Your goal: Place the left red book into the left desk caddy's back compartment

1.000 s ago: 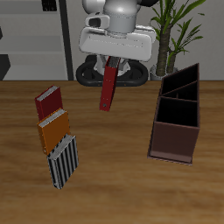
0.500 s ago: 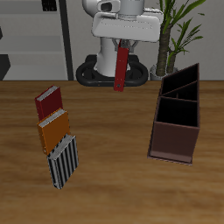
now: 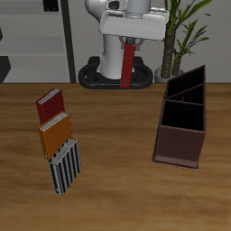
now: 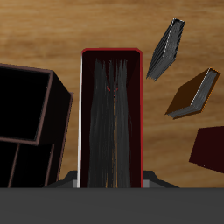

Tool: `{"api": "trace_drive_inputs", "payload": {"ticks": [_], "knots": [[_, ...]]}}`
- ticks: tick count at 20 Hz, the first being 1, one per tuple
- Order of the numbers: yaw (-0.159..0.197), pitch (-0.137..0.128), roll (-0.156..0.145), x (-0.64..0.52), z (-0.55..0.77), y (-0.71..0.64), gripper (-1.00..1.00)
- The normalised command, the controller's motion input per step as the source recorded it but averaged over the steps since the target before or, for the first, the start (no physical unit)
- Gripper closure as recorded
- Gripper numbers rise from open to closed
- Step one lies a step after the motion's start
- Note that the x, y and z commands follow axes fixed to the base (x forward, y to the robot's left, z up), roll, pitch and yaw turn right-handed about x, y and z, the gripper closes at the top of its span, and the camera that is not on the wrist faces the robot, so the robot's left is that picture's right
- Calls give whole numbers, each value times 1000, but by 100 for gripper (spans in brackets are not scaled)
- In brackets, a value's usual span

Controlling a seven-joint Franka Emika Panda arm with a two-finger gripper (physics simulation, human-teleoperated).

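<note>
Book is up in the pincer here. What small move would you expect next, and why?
Probably a sideways carry toward the left desk caddy. The pincer holds the left red book hanging well above the table, not yet over the back compartment, which looks open and unoccupied.

tool [image 3: 130, 42]: fingers visible at red book's top; closed, holding it off the table
caddy [image 4: 26, 118]: cut by wrist view's edge
maroon book [image 4: 207, 147]: cut by frame edge

Bare wooden surface [image 3: 113, 135] lies open below me, between the long dark maroon open-topped caddy [image 3: 180, 122] and three leaning books; nothing overhangs the caddy's open compartments.
</note>
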Motion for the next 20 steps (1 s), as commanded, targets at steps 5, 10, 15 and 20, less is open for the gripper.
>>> {"api": "trace_drive_inputs", "payload": {"ticks": [5,10,15,20], "knots": [[-12,-6,-10,-351,-101,97,100],[-9,-18,-2,-378,-112,196,100],[17,1,10,-187,-117,205,100],[48,2,43,-180,-162,295,100]]}}
